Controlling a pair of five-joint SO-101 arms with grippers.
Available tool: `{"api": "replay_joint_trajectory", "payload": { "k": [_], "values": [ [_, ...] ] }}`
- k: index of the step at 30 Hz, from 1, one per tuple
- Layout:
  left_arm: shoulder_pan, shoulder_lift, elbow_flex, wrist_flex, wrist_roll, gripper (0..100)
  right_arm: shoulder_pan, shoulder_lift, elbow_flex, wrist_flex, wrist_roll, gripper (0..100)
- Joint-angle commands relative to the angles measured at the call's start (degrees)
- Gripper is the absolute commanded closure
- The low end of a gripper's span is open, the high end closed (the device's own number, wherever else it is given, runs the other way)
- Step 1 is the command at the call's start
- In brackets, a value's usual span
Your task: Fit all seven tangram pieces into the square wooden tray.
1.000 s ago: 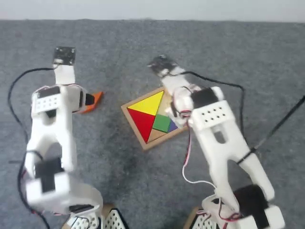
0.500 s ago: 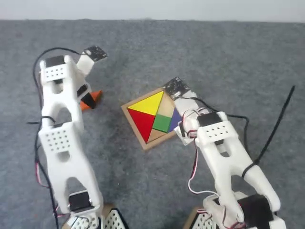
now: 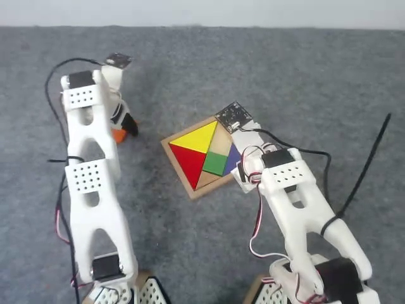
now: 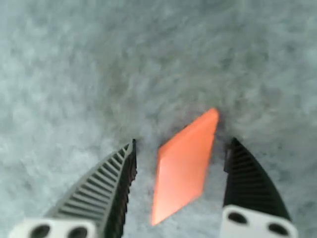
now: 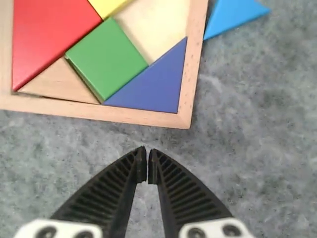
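The square wooden tray (image 3: 179, 168) lies mid-table holding a yellow triangle (image 3: 197, 137), a red triangle (image 3: 186, 159), a green square (image 3: 214, 164) and a dark blue triangle (image 5: 151, 87). Bare wood shows in two spots of the tray (image 5: 190, 59). An orange parallelogram (image 4: 182, 168) lies on the carpet between the fingers of my open left gripper (image 4: 182, 145), far left of the tray (image 3: 120, 133). My right gripper (image 5: 147, 151) is shut on nothing, just outside the tray's right rim. A light blue triangle (image 5: 232, 15) lies on the carpet beside that rim.
Grey carpet covers the whole table. The right arm's body (image 3: 288, 183) and its cables (image 3: 253, 221) hang over the carpet right of the tray. The left arm (image 3: 88, 171) stretches along the left side.
The left gripper has turned and settled over the orange parallelogram, fingers either side. The right arm drew back from above the tray to its right rim, then held still.
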Motion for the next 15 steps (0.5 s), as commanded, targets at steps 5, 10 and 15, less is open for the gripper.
{"api": "replay_joint_trajectory", "payload": {
  "k": [5,10,15],
  "values": [
    [-0.09,-8.53,14.73,2.29,9.85,78,-0.13,-3.03,-0.35,-1.19,-0.44,97.5],
    [1.32,-8.62,14.55,2.11,10.73,84,-0.04,-3.03,-0.35,-1.10,-0.44,97.5],
    [1.32,-8.62,14.99,2.20,15.21,97,-0.04,-3.03,-0.35,-1.10,-0.53,97.5]
  ]
}}
